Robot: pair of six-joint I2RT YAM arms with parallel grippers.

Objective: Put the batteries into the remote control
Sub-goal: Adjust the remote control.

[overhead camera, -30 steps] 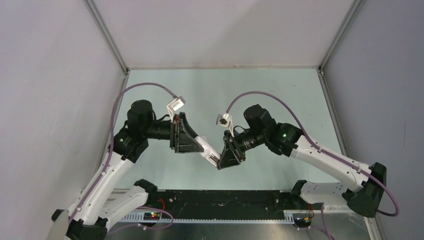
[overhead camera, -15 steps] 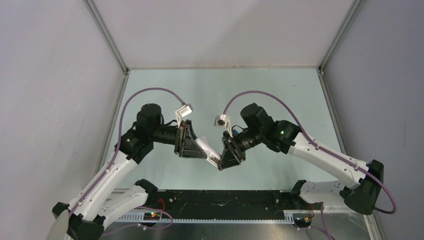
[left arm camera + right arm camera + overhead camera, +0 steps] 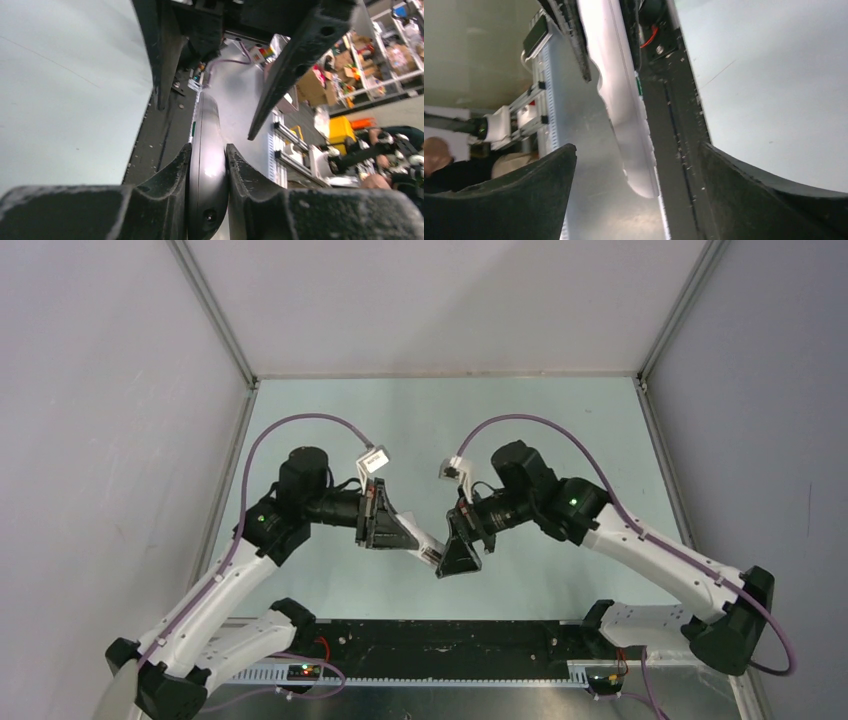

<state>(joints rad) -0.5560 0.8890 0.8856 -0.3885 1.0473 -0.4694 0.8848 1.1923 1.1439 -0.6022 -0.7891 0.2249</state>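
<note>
The white remote control (image 3: 428, 547) hangs above the table's near middle, edge-on between both grippers. My left gripper (image 3: 408, 537) is shut on one end of it; in the left wrist view both pads press the remote control's (image 3: 207, 165) sides at the left gripper (image 3: 207, 192). My right gripper (image 3: 458, 557) is open around the other end. In the right wrist view the remote control's (image 3: 624, 115) rounded tip hangs between the wide-spread fingers of the right gripper (image 3: 636, 187) without touching them. The batteries are out of view.
A black strip (image 3: 450, 635) and a metal cable rail (image 3: 420, 672) run along the table's near edge by the arm bases. Grey enclosure walls (image 3: 100, 440) stand left, right and behind the pale green table (image 3: 440, 415).
My right gripper has opened and let go of the remote control. My left gripper has closed onto it and now carries it alone. The left arm shifted slightly right.
</note>
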